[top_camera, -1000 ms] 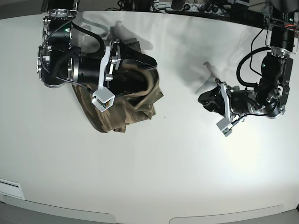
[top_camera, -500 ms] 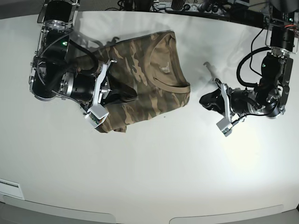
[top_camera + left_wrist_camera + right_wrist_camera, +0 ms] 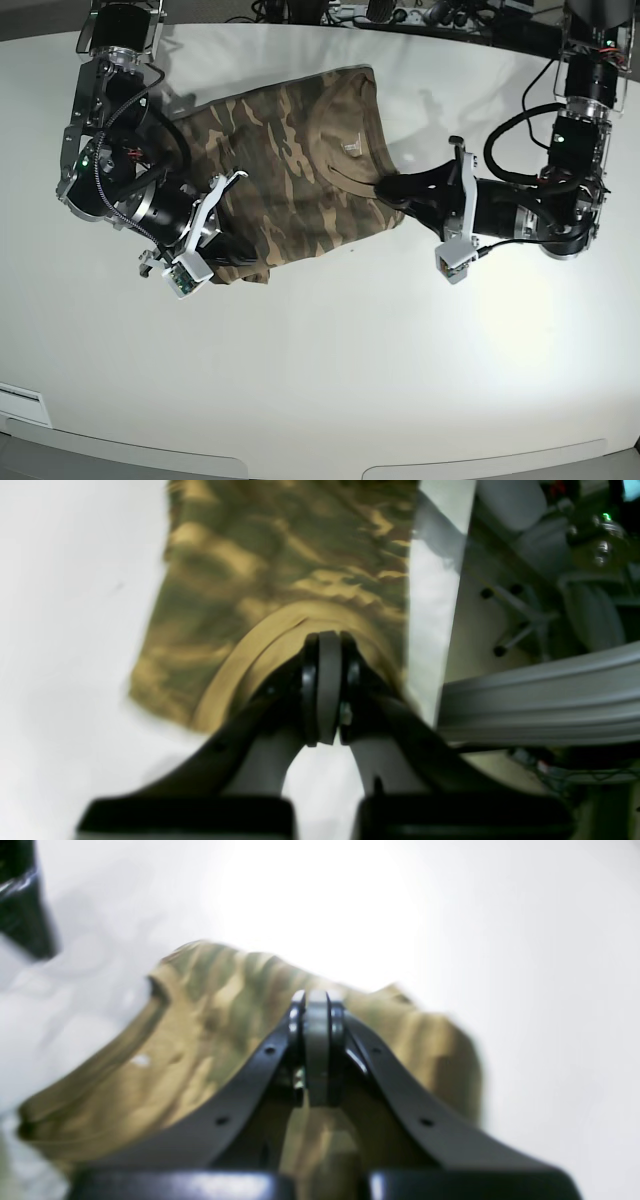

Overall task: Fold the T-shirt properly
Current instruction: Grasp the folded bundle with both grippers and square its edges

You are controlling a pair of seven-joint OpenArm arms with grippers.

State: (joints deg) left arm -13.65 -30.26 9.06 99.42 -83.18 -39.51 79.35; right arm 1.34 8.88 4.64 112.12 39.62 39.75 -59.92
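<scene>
The camouflage T-shirt (image 3: 290, 170) lies spread on the white table (image 3: 350, 350), with its tan collar (image 3: 322, 140) toward the right. It also shows in the left wrist view (image 3: 280, 555) and the right wrist view (image 3: 210, 1005). My left gripper (image 3: 385, 187) is shut, its tips at the collar's edge (image 3: 240, 665); the wrist view (image 3: 322, 636) shows the pads together. My right gripper (image 3: 245, 262) is shut over the shirt's lower-left hem, and fabric lies under it in its wrist view (image 3: 317, 995). No fabric shows between either pair of pads.
Cables and equipment (image 3: 400, 12) line the table's far edge. The table edge runs close to the right of the shirt in the left wrist view, with chair legs and frames (image 3: 525, 605) beyond it. A white flat piece (image 3: 20, 405) sits at the front left corner.
A second ago the right gripper held the shirt bunched up; it now lies spread flat. The right gripper has slid down to the hem. The left gripper has moved left to the collar.
</scene>
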